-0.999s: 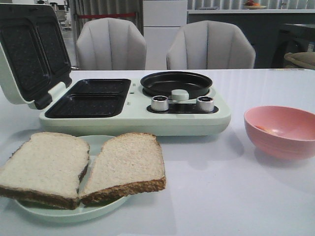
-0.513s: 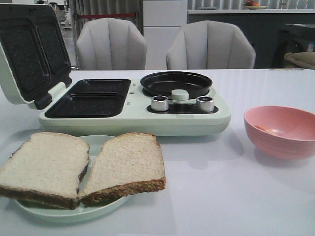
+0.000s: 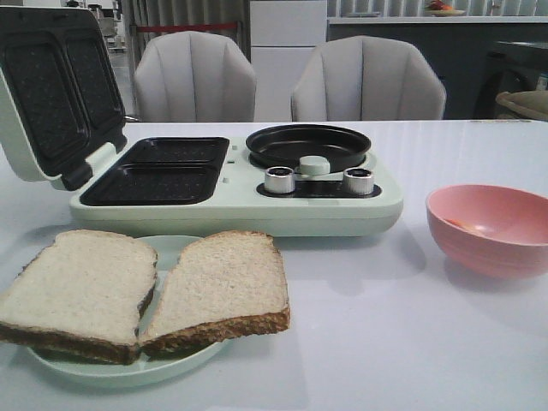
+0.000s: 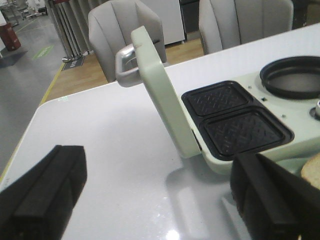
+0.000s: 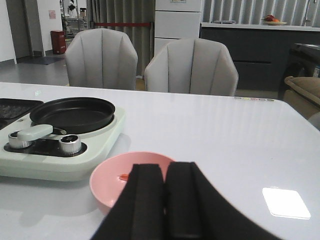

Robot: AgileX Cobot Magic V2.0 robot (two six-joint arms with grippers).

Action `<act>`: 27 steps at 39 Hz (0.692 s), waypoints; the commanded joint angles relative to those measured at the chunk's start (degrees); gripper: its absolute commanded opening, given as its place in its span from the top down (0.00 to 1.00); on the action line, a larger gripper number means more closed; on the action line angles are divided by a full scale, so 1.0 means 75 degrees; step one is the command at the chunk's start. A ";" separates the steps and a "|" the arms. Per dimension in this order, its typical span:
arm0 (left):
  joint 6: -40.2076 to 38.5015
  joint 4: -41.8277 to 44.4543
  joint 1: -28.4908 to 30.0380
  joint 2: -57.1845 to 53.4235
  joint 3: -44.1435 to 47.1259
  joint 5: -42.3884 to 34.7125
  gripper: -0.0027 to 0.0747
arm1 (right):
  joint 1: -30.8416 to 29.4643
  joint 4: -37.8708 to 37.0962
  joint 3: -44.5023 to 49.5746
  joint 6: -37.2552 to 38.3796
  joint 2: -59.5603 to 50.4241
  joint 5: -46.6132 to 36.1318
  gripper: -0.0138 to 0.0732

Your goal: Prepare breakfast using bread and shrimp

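Observation:
Two bread slices [image 3: 77, 287] [image 3: 227, 278] lie side by side on a pale green plate [image 3: 120, 370] at the front left. A corner of the bread [image 4: 312, 172] also shows in the left wrist view. A small orange piece of shrimp [image 3: 458, 224] [image 5: 123, 177] lies in the pink bowl [image 3: 488, 231] [image 5: 107, 180] on the right. My left gripper [image 4: 160, 200] is open, its fingers wide apart over bare table beside the machine's raised lid [image 4: 160, 95]. My right gripper [image 5: 165, 200] is nearly shut, just in front of the pink bowl. Neither gripper shows in the front view.
A pale green breakfast machine [image 3: 240, 210] stands mid-table, its lid [image 3: 51, 94] tilted open at the left. It has two black sandwich plates [image 3: 158, 171], a round black pan [image 3: 306, 145] and two silver knobs [image 3: 278, 180]. Two grey chairs [image 3: 368, 77] stand behind the table.

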 commanded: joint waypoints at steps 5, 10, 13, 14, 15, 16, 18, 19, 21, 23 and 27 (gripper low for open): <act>-0.0029 0.1471 -0.0641 0.0861 -0.0207 -0.0512 0.14 | -0.0039 -0.0105 -0.0118 -0.0017 -0.0162 -0.0599 0.68; -0.0029 0.2176 -0.1468 0.1653 -0.0207 -0.0481 0.14 | -0.0039 -0.0105 -0.0118 -0.0017 -0.0162 -0.0599 0.68; -0.0029 0.2838 -0.2118 0.2170 -0.0207 -0.0233 0.14 | -0.0039 -0.0105 -0.0118 -0.0017 -0.0162 -0.0599 0.68; -0.0029 0.2991 -0.2374 0.2373 -0.0207 -0.0118 0.14 | -0.0039 -0.0105 -0.0118 -0.0017 -0.0162 -0.0599 0.68; -0.0029 0.3186 -0.2627 0.2586 -0.0207 0.0119 0.14 | -0.0039 -0.0105 -0.0118 -0.0017 -0.0162 -0.0599 0.68; -0.0029 0.3352 -0.2876 0.2807 -0.0207 0.0276 0.14 | -0.0039 -0.0105 -0.0118 -0.0017 -0.0162 -0.0599 0.68; -0.0029 0.3538 -0.3282 0.3226 -0.0207 0.0640 0.14 | -0.0039 -0.0105 -0.0118 -0.0017 -0.0162 -0.0599 0.68; -0.0029 0.3626 -0.3443 0.3405 -0.0207 0.0814 0.14 | -0.0039 -0.0105 -0.0118 -0.0017 -0.0162 -0.0599 0.68; -0.0029 0.3868 -0.3831 0.3839 -0.0207 0.1062 0.14 | -0.0039 -0.0105 -0.0118 -0.0017 -0.0162 -0.0599 0.68; -0.0029 0.4143 -0.4114 0.4227 -0.0207 0.1131 0.14 | -0.0039 -0.0105 -0.0118 -0.0017 -0.0162 -0.0599 0.68; -0.0029 0.4647 -0.4467 0.4977 -0.0207 0.1228 0.14 | -0.0039 -0.0105 -0.0118 -0.0017 -0.0162 -0.0599 0.68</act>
